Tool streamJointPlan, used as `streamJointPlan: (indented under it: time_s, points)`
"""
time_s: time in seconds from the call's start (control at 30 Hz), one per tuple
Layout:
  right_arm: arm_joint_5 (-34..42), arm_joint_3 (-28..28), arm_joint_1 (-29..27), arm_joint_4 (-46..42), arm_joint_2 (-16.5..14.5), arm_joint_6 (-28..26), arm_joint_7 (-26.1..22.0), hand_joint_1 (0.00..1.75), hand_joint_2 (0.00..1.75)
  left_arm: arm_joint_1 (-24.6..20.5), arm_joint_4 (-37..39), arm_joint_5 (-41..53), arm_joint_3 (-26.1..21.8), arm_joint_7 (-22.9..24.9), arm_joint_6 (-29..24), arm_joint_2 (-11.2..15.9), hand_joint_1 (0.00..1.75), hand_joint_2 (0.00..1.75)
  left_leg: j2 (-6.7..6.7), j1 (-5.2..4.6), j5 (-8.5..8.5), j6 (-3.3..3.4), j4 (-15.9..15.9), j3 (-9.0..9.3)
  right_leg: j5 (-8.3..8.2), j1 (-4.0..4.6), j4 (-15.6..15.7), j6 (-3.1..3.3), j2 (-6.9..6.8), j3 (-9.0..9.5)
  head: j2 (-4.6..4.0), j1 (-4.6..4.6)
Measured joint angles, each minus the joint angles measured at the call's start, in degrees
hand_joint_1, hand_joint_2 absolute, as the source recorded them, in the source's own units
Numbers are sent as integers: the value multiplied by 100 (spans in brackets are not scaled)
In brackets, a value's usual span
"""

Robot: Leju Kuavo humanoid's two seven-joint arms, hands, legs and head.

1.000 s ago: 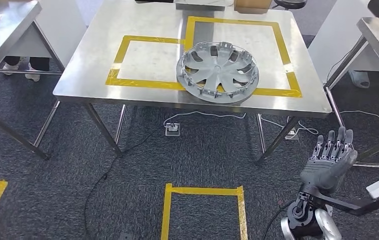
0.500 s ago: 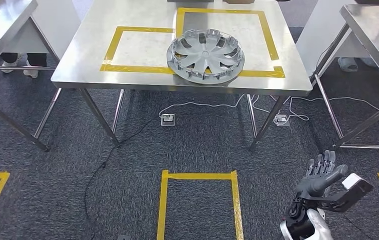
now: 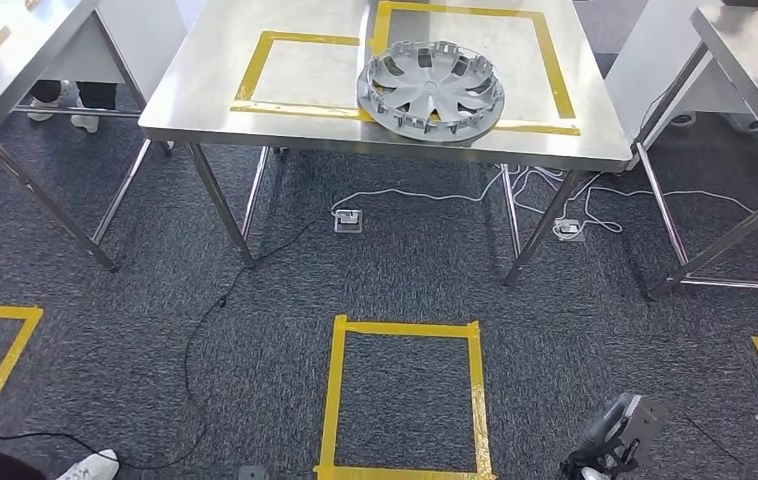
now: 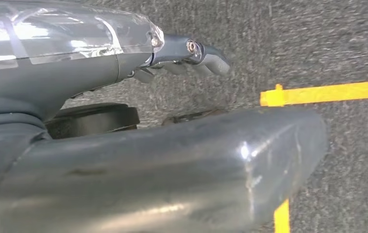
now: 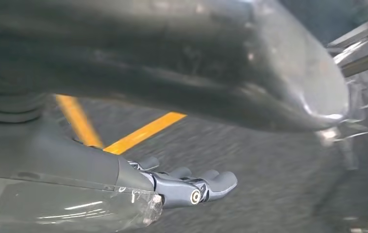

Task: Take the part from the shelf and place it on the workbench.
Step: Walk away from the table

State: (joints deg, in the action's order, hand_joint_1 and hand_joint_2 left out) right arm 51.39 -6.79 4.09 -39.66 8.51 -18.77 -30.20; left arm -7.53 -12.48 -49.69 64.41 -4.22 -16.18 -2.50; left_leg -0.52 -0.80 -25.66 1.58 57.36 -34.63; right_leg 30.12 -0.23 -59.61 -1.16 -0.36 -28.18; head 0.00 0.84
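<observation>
The wheel cover (image 3: 430,90) is the part, and it already lies flat on the steel surface (image 3: 205,95) ahead, straddling the yellow tape lines (image 3: 255,62), well apart from both hands. Nearest, the left hand (image 4: 187,56) and the right hand (image 5: 192,187) hang over the carpet with fingers loosely apart, holding nothing. It looks like thin moulded plastic: light, fairly stiff, smooth on the face, with small clips around the rim that could snap. The rim between clips, taken from opposite sides, seems the safest hold.

Both hands (image 4: 187,56) (image 5: 192,187) empty, fingers extended.
</observation>
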Motion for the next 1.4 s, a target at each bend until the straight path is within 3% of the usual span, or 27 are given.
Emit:
streamJointPlan:
  time_s: [0.07,0.13,0.17,0.2,0.3,0.33,0.37,0.4,0.47,0.53,0.57,0.63,0.7,0.8,0.83,0.87,0.9,0.93,1.0,1.07,1.13,1.2,1.27,1.33,1.37,1.4]
  points:
    - [-14,-33,59,274,-39,18,3,0,0,0,0,5,0,15,6,-2,0,0,30,7,96,-66,-2,-57,73,43,467,61,21,245,0,-1]
    - [-61,-68,98,532,-78,22,50,0,0,7,0,16,1,43,7,3,0,0,51,29,144,-137,-3,-94,-5,60,540,122,19,206,0,3]
    - [-110,-96,111,653,-101,17,102,0,0,12,0,26,1,60,7,6,0,0,52,35,49,-168,60,-132,-68,57,561,166,10,169,0,2]
    - [-196,-140,121,773,-132,7,191,0,0,15,1,40,2,77,7,14,0,0,50,40,-150,-195,224,-197,-135,48,579,209,-3,114,0,-18]
    - [-612,-372,122,1134,-239,-58,639,0,0,15,2,68,4,105,6,75,0,0,47,66,-945,-258,1224,-459,-294,52,537,264,-18,-120,0,-113]
    - [-757,-473,108,1257,-281,-75,838,0,0,16,2,69,4,104,4,108,0,0,48,71,-1028,-272,1489,-478,-339,57,506,261,-24,-213,0,-126]
    - [-877,-578,89,1373,-324,-85,1033,0,0,18,2,70,4,100,1,142,0,0,48,73,-979,-278,1594,-418,-381,61,468,257,-29,-310,0,-128]
    - [-966,-678,68,1474,-366,-89,1195,0,0,18,2,71,4,93,-3,175,0,0,49,73,-830,-275,1503,-263,-416,64,424,249,-32,-404,0,-131]
    - [-1061,-858,34,1631,-447,-93,1388,0,0,13,2,70,4,74,-15,231,0,0,40,68,-581,-236,842,268,-471,68,328,223,-29,-565,0,-136]
    - [-1096,-1010,19,1753,-508,-98,1438,0,0,3,2,70,4,62,-29,264,0,0,24,55,-611,-188,153,718,-529,76,258,178,-25,-656,0,-129]
    - [-1107,-1073,17,1807,-524,-98,1460,0,0,1,2,70,4,58,-38,274,0,0,17,45,-670,-170,-21,810,-566,76,247,152,-24,-679,0,-125]
    - [-1153,-1193,18,1913,-534,-74,1576,0,0,7,2,70,4,39,-54,288,0,0,18,48,-639,-120,-94,799,-618,70,243,94,-14,-706,0,-124]
    - [-1231,-1330,15,2011,-543,-20,1737,0,0,10,1,72,4,-11,-58,298,0,0,27,75,-558,-35,-111,731,-411,59,69,14,9,-778,0,-100]
    - [-1316,-1551,17,2113,-581,69,1794,0,0,11,0,101,4,-103,-50,298,0,0,40,82,-438,29,-113,585,313,14,-923,-94,21,-1033,0,-9]
    - [-1333,-1615,20,2135,-603,94,1787,0,0,14,0,114,4,-131,-50,298,0,0,46,78,-401,28,-111,533,436,3,-1223,-109,21,-1081,0,8]
    - [-1346,-1675,23,2156,-626,114,1780,0,0,15,0,124,4,-158,-53,298,0,0,64,75,-368,25,-109,486,441,-4,-1353,-112,20,-1054,0,20]
    - [-1353,-1730,29,2177,-645,132,1779,0,0,16,-1,131,4,-184,-56,298,0,0,87,72,-341,21,-107,452,338,-8,-1252,-102,15,-923,0,36]
    - [-1351,-1784,41,2196,-662,147,1779,0,0,17,-1,138,4,-207,-59,298,0,0,118,67,-323,16,-106,433,169,-7,-930,-80,-11,-696,0,53]
    - [-1333,-1874,89,2230,-681,179,1786,0,0,19,-2,152,4,-240,-62,298,0,0,213,51,-300,-4,-103,421,-75,35,-70,5,-191,-183,0,101]
    - [-1310,-1940,139,2252,-696,206,1795,0,0,21,-1,166,4,-246,-63,298,0,0,347,39,-277,-44,-100,410,-115,92,386,87,-310,47,0,130]
    - [-1294,-2001,150,2272,-712,225,1797,0,0,17,0,179,4,-211,-72,299,0,0,473,34,-271,-97,-95,397,-133,99,472,151,-216,48,0,138]
    - [-1270,-2053,132,2296,-738,225,1792,0,0,4,0,193,5,-139,-90,310,0,0,309,41,-428,-160,58,330,-196,69,562,232,-113,36,0,128]
    - [-1240,-2086,120,2319,-772,215,1786,0,0,3,0,205,6,-54,-102,337,0,0,41,65,-816,-204,630,97,-254,51,600,288,-26,-3,0,74]
    - [-1214,-2124,118,2339,-803,215,1783,0,0,12,0,210,7,14,-104,366,0,0,-2,81,-1141,-231,1353,-197,-281,54,568,299,75,-67,0,11]
    - [-1198,-2147,115,2351,-816,220,1779,0,0,15,0,210,7,41,-106,379,0,0,8,87,-1155,-245,1521,-256,-289,53,538,297,128,-100,0,-13]
    - [-1174,-2168,111,2364,-827,226,1767,0,0,15,0,213,7,68,-107,391,0,0,13,97,-1053,-259,1477,-212,-292,48,500,292,183,-132,0,-33]
